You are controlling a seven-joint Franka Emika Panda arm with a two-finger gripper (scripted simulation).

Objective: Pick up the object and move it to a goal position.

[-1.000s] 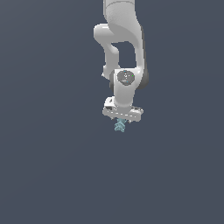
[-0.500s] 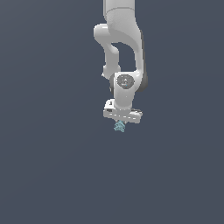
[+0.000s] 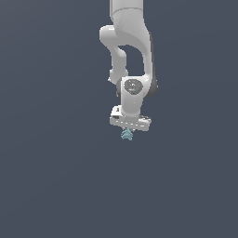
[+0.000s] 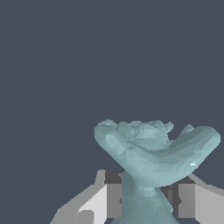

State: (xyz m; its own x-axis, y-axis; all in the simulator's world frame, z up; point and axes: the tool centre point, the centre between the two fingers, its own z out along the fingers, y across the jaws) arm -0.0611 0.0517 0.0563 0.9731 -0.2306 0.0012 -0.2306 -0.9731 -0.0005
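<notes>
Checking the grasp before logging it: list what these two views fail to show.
- Exterior view: the teal object is too small to read its shape, and the gripper above it hides the contact.
- Wrist view: the object's lower stem is cut off by the frame edge.
- Neither view shows a goal marker or any supporting surface.

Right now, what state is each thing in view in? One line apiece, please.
hand: shut on the object, one finger on each side of its narrow stem in the wrist view.
object: gripped between the fingers, its wide lumpy part sticking out past the fingertips.
arm: hanging down from the top of the exterior view, hand at its low end.
</notes>
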